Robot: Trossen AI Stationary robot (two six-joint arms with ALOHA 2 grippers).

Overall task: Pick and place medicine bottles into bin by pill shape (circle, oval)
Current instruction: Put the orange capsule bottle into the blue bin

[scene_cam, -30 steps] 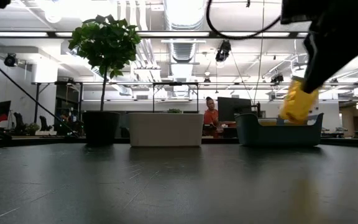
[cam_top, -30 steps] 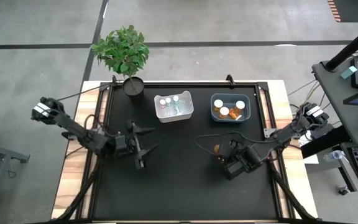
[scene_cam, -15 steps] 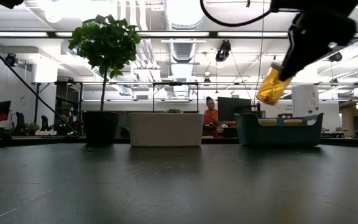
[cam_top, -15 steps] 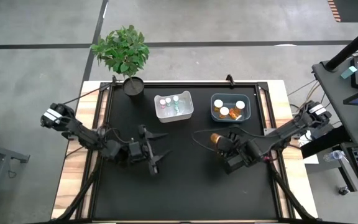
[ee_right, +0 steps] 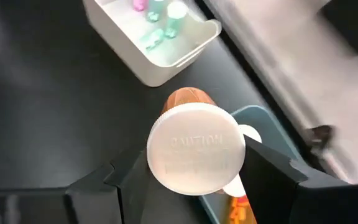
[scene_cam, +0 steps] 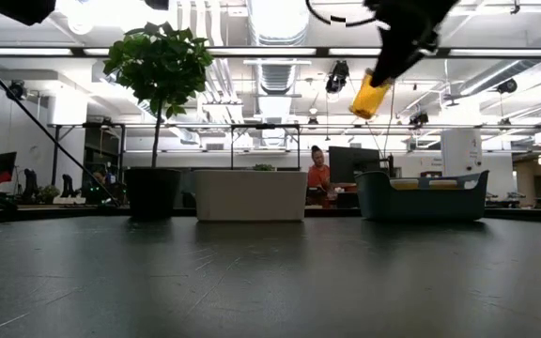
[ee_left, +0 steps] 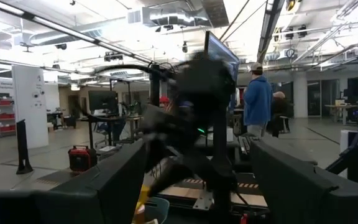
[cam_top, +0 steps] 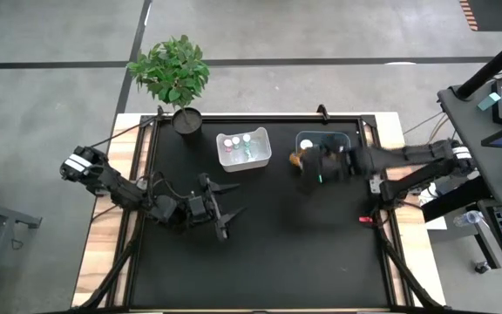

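Note:
My right gripper (cam_top: 306,163) is shut on an amber-orange medicine bottle (cam_top: 295,160) with a white cap (ee_right: 196,146), high above the table at the near left corner of the blue bin (cam_top: 347,138). The low view shows the bottle (scene_cam: 368,95) well above the bin (scene_cam: 423,196). The blue bin holds more amber bottles (ee_right: 238,208). The white bin (cam_top: 243,150) holds small teal-green and pink bottles (cam_top: 237,143). My left gripper (cam_top: 230,212) is open and empty over the table's left middle. My right gripper pinches the amber bottle between its two fingers (ee_right: 128,180), which stand on opposite sides of it at the cap end (ee_right: 166,118). The cap faces back toward the wrist. The bottle is lifted clear and hangs tilted, its bottom (scene_cam: 363,109) lowest.
A potted plant (cam_top: 178,77) stands at the table's far left corner. A small red object (cam_top: 362,220) lies near the table's right edge. The black mat (cam_top: 260,253) is bare toward the near edge. A person (scene_cam: 318,175) shows in the room behind.
My right gripper has risen and gone from the table's right middle toward the far edge, up to the blue bin, carrying the amber bottle high above the table. My left gripper has gone a little toward the table's right.

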